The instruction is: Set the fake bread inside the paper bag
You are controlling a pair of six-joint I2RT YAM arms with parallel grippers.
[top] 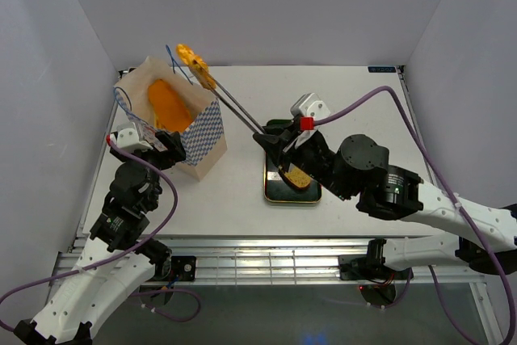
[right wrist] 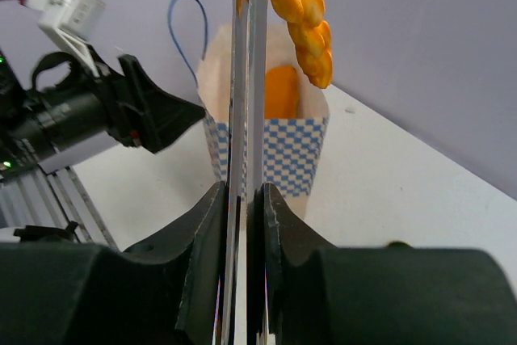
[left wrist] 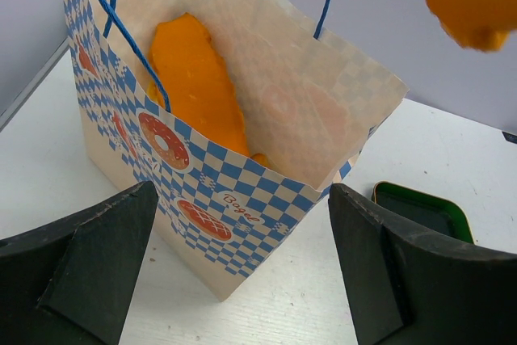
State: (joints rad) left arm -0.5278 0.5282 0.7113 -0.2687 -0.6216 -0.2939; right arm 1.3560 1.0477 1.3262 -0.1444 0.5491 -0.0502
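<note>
The paper bag stands open at the left, with an orange bread inside; it also shows in the left wrist view and the right wrist view. My right gripper is shut on the silver tongs, which pinch a braided twist in the air over the bag's far right rim. The twist shows in the right wrist view. My left gripper is open and empty, just in front of the bag. Another bread lies on the black tray.
The tray sits at the table's middle, under my right arm. Purple walls close off the back and both sides. The table's front edge runs along a metal rail.
</note>
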